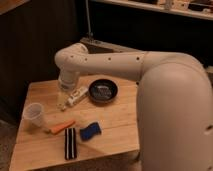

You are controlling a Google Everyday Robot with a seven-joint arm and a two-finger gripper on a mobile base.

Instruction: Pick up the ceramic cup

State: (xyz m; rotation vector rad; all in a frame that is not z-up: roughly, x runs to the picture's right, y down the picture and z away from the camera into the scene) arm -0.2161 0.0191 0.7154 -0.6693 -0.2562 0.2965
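The ceramic cup (pixel 34 114) is small, whitish and tapered, with no handle. It stands upright near the left edge of the wooden table (pixel 115 125). My white arm reaches in from the right, with its wrist over the table's back left part. The gripper (pixel 64 101) hangs below the wrist, pointing down at the table. It is to the right of the cup and a little behind it, apart from it.
A dark round bowl (pixel 103 91) sits at the table's back middle. A small whitish oblong object (pixel 77 95) lies next to the gripper. An orange stick-like item (pixel 62 126), a blue object (pixel 90 131) and a black striped object (pixel 70 143) lie at the front.
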